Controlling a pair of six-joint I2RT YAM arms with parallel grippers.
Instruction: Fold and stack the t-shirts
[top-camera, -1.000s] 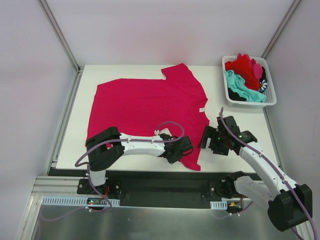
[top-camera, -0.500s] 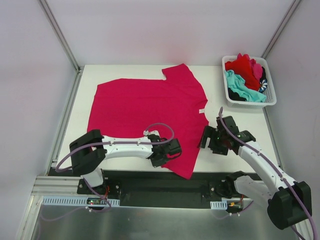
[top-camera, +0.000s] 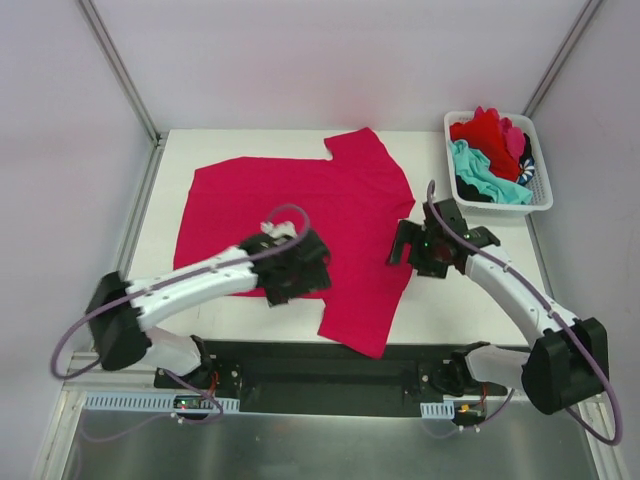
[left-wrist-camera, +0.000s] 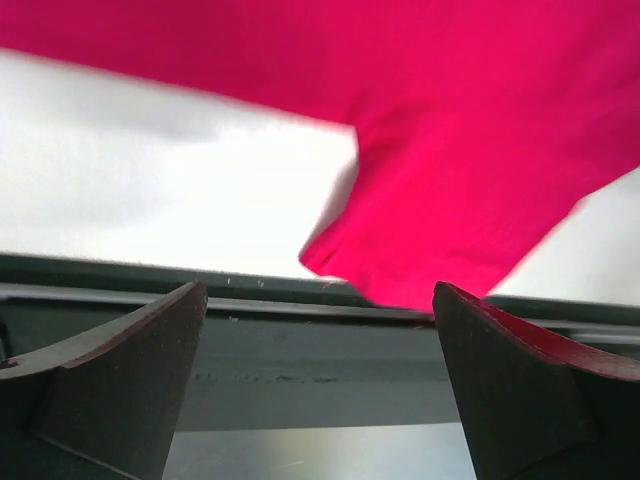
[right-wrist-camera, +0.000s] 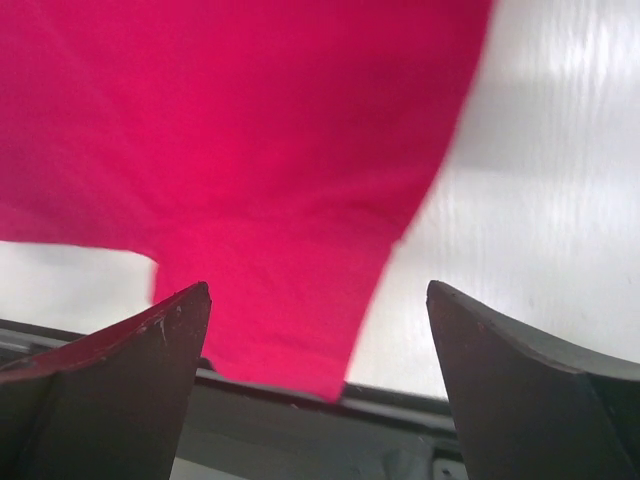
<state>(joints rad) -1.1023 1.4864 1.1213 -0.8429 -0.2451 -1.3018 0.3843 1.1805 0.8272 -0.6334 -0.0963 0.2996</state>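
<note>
The magenta t-shirt (top-camera: 300, 200) lies spread on the white table (top-camera: 470, 290), its long axis running left to right, neck to the right and hem to the left. One sleeve points far, and the near sleeve (top-camera: 360, 322) reaches the near edge, perhaps overhanging it. The left gripper (top-camera: 297, 268) and the right gripper (top-camera: 420, 248) hover with jaws wide apart and empty. For a clean first fold, pinch that near sleeve by its edge and lay it flat inward without dragging the body.
</note>
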